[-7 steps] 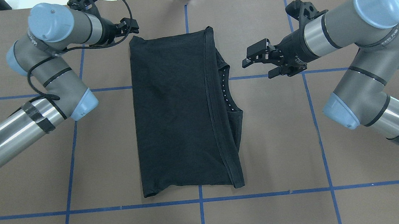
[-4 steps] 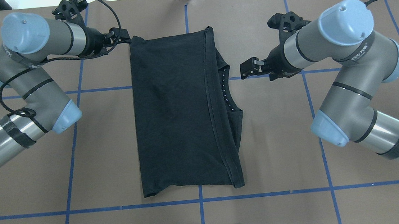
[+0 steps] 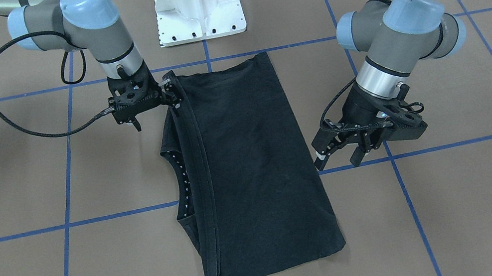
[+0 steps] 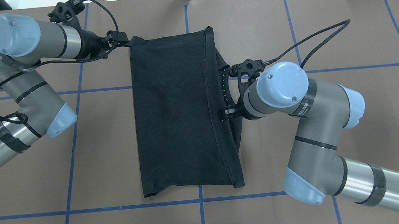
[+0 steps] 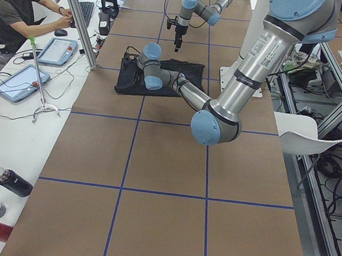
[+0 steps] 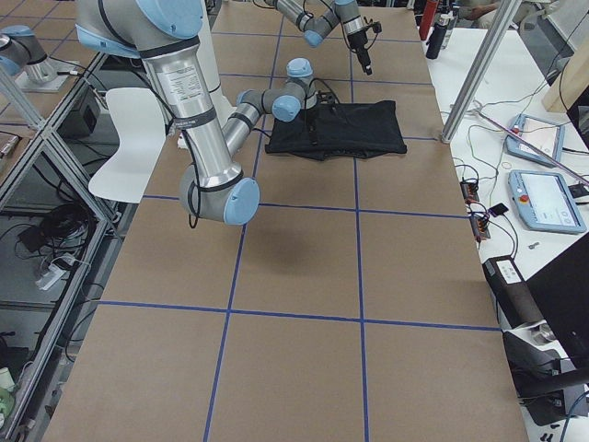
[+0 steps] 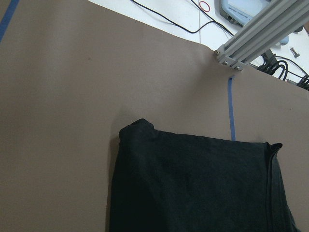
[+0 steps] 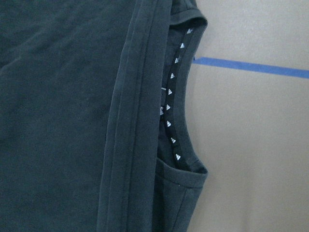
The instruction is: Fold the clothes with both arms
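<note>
A wide table (image 4: 271, 19) covered in brown paper and divided by blue tape lines carries everything. A white pedestal base (image 3: 199, 9) stands at the middle of its robot-side edge.

The grey-silver tubular left arm (image 4: 27, 87) with light blue joint caps reaches in from the table's left end. The matching right arm (image 4: 312, 116) bends in from the right end.

A black cotton T-shirt (image 4: 174, 110) lies flat in the middle of the table. It is folded into a long rectangle that runs from in front of the base toward the far edge. Its plain black side faces up. A doubled hem band runs along its right side.

The black two-finger left gripper (image 3: 337, 160) hangs by the shirt's left side near the far left corner, its fingers spread apart and holding nothing. The black right gripper (image 3: 171, 93) hangs at the shirt's right side over the hem band, jaws apart and empty. Neither wrist view shows a finger on the cloth.

The neckline (image 8: 174, 96), lined with a black tape of small white triangles, pokes out from under the hem band on the right.
</note>
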Action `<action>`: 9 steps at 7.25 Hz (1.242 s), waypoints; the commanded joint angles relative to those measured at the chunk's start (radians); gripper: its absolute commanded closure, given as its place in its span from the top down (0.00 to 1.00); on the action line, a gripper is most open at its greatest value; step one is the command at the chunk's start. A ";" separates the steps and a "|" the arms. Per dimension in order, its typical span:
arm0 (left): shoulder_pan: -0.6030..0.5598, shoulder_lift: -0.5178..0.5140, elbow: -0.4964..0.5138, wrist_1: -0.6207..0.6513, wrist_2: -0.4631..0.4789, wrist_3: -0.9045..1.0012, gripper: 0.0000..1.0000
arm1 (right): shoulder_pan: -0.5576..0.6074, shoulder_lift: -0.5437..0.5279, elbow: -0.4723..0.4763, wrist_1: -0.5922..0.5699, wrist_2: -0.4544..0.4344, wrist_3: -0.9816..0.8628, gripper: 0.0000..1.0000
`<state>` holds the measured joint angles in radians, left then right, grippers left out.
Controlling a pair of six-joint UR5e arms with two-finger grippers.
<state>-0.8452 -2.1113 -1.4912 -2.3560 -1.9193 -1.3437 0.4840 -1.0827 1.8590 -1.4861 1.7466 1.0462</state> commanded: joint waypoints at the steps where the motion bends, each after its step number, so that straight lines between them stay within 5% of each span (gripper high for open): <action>1: 0.000 0.002 -0.009 0.001 -0.006 0.000 1.00 | -0.065 0.001 0.003 0.000 -0.013 -0.145 1.00; 9: 0.000 0.002 -0.006 0.001 -0.018 -0.006 1.00 | -0.156 0.001 -0.032 -0.006 -0.068 -0.143 0.98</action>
<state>-0.8452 -2.1092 -1.5000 -2.3535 -1.9346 -1.3487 0.3374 -1.0799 1.8285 -1.4923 1.6803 0.9006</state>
